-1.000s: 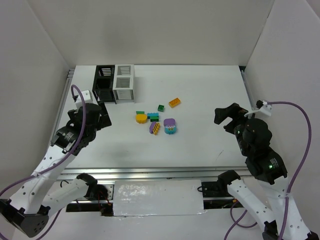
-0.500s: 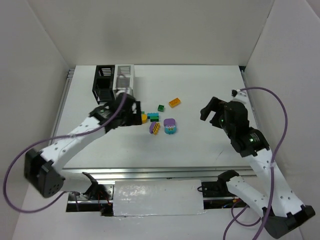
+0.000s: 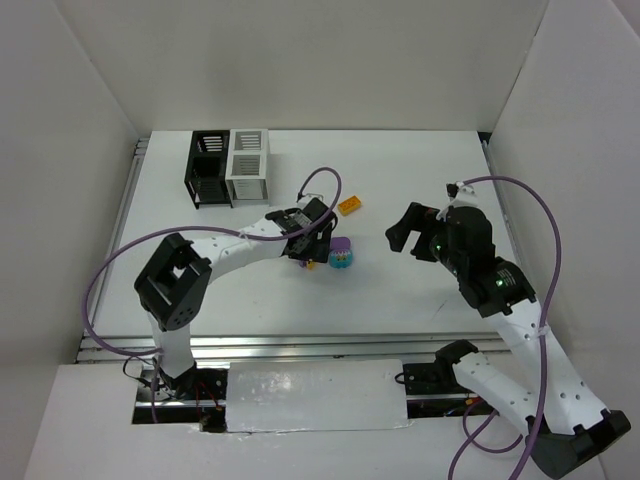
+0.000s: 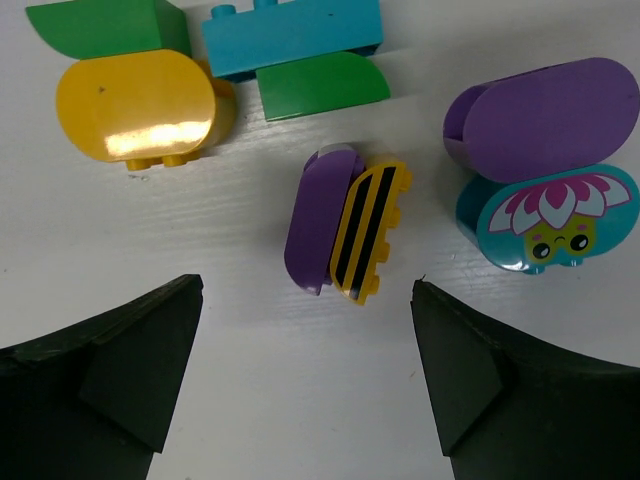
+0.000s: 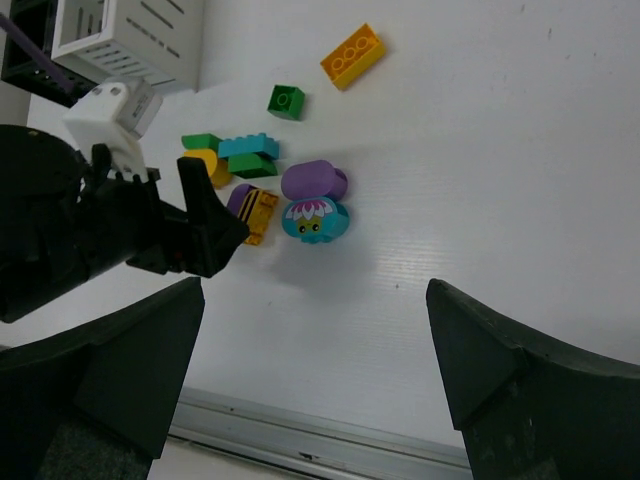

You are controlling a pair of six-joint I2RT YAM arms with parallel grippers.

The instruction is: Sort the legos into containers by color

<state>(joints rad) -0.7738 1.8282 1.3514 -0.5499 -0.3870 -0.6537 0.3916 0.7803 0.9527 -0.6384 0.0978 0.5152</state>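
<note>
The legos lie in a cluster mid-table. In the left wrist view I see a yellow rounded brick [image 4: 135,105], green bricks [image 4: 320,85], a blue brick [image 4: 295,30], a purple brick with a yellow striped brick [image 4: 345,230], and a purple brick on a teal flower brick [image 4: 550,220]. My left gripper [image 4: 305,330] is open and empty, hovering just near of the striped brick. It hides most of the cluster in the top view [image 3: 312,250]. An orange brick [image 3: 349,205] lies apart. My right gripper [image 3: 402,232] is open and empty, right of the cluster. The black bin [image 3: 207,168] and white bin [image 3: 248,165] stand at the far left.
A small green brick [image 5: 286,100] lies between the orange brick [image 5: 352,55] and the cluster. The table's near rail [image 5: 330,440] runs well in front of my right gripper [image 5: 315,330]. White walls enclose the table on three sides.
My left arm has swung from beside the bins rightward over the lego cluster. My right gripper has moved left toward the cluster. No brick has moved.
</note>
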